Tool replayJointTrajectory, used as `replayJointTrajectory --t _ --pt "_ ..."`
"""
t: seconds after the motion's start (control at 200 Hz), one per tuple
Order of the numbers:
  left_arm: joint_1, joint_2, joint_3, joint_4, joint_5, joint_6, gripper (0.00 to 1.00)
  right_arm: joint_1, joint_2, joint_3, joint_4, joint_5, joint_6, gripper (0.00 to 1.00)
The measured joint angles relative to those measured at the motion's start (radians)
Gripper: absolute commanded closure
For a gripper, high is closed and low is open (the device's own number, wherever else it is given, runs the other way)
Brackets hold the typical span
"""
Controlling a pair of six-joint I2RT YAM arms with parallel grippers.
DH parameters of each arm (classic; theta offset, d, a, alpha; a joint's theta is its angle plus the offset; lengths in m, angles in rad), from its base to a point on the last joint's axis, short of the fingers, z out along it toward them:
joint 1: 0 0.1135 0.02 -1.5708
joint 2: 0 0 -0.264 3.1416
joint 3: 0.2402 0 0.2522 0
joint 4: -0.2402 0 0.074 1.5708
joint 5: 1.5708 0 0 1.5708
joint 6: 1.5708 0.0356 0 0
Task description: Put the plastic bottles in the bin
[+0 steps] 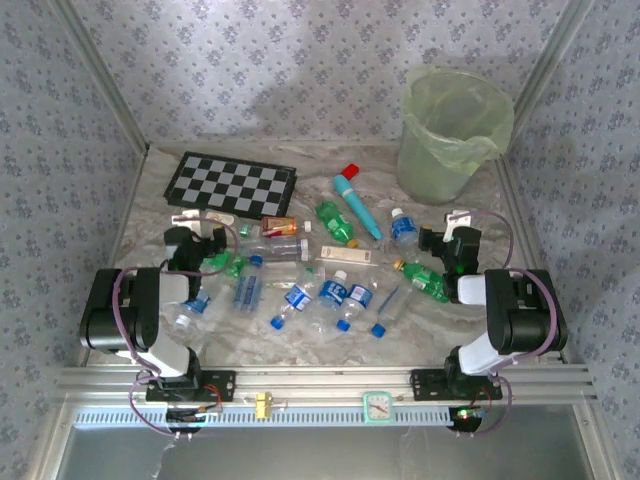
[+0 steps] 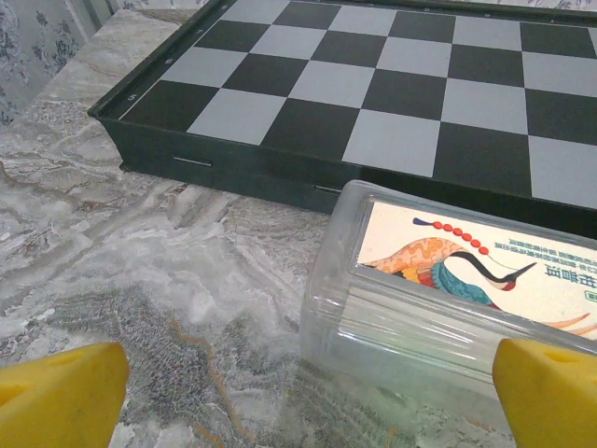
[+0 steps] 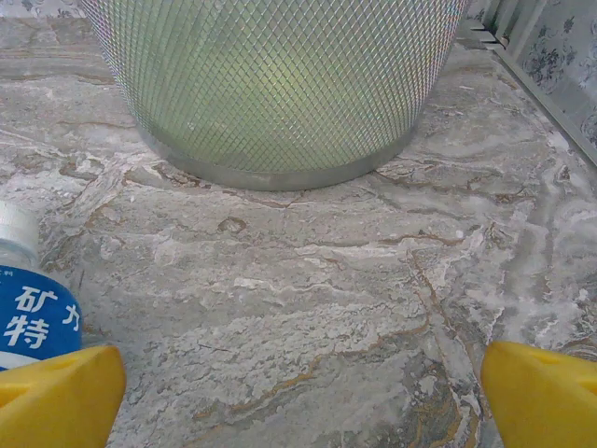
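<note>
**A:** So where's this at? Both arms look idle to me.

**B:** Pretty much. The left fingers are spread wide with nothing between them, low over the marbled grey worktop. Same deal with the right fingers: wide apart and empty. I'd call it the very start, with no pick begun yet.

**A:** What's nearest?

**B:** On the right, a small clear bottle with a blue label and white cap sits just beside one yellow tip, outside the gap. Straight ahead stands the round wire-mesh bin with a pale-green translucent liner, upright in the far right corner. My guess is the arm needs to shift sideways to centre on that bottle, close on its body, then lift high. The bin looks tall, so the rim needs clearing.

**A:** And the left one?

**B:** It's pointed at a clear plastic box with a bird-print card, which isn't a bottle. Right behind that is a black-and-white chessboard. The rest of the plastic bottles, blue-labelled and green ones, lie scattered across the middle of the worktop between the arms. The left arm would have to swing toward them.

**A:** Anything in the way?

**B:** A teal pen-like tube with a red cap lies right next to a green bottle, so it'd be easy to grab by mistake. Several bottles also touch each other, so wide fingers could knock a neighbour.
</note>
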Motion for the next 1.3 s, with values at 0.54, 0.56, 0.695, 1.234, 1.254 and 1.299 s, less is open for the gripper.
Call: replayJointTrajectory --t 0.54,0.56,0.695,1.234,1.254,1.299 --pt "0.0 0.0 0.0 0.0 0.0 0.0 0.0 0.0 0.0 0.0 0.0 0.0 0.0 0.0" --pt "0.0 0.0 0.0 0.0 0.0 0.0 0.0 0.0 0.0 0.0 0.0 0.0 0.0 0.0" --pt "0.0 0.0 0.0 0.0 0.0 0.0 0.0 0.0 0.0 0.0 0.0 -0.002 0.0 0.0" --pt "0.0 -0.001 0.001 -0.003 -0.001 0.0 0.0 0.0 -0.016 0.0 -0.022 0.004 0.0 0.0" --pt "0.0 -0.002 0.003 -0.011 -0.002 0.0 0.0 0.002 -0.026 0.001 -0.035 0.008 0.0 0.0" --pt "-0.001 -0.011 0.014 -0.044 -0.004 0.0 0.0 0.003 -0.054 0.002 -0.06 0.016 0.0 0.0"
